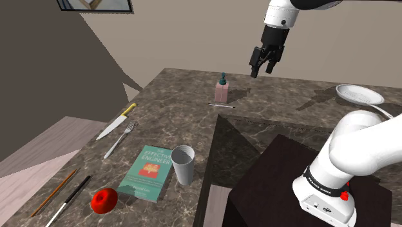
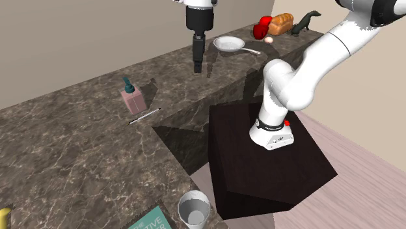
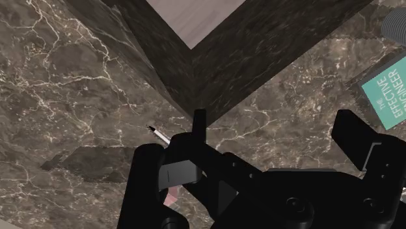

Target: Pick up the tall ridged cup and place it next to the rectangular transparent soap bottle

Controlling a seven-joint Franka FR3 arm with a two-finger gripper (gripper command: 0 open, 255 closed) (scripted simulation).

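The tall ridged cup point(image 1: 183, 164) is grey and stands upright near the counter's front edge, beside a teal book point(image 1: 150, 171); it is also in the second exterior view point(image 2: 194, 209). The rectangular soap bottle point(image 1: 223, 90) is pinkish with a teal pump and stands farther back on the counter point(image 2: 133, 97). My gripper point(image 1: 262, 71) hangs open and empty well above the counter, to the right of the bottle in the shoulder view and far from the cup point(image 2: 198, 67). In the wrist view its fingers point(image 3: 198, 123) stand wide apart over the marble, the gripper point(image 3: 273, 130) holding nothing.
A pen point(image 1: 220, 105) lies just in front of the bottle. A knife point(image 1: 116, 120), a fork point(image 1: 120, 138), two thin sticks point(image 1: 61, 193) and a red fruit point(image 1: 103, 200) lie on the shoulder view's left. A pan point(image 1: 358, 95) sits far right. The dark stand point(image 2: 273, 162) fills the counter's notch.
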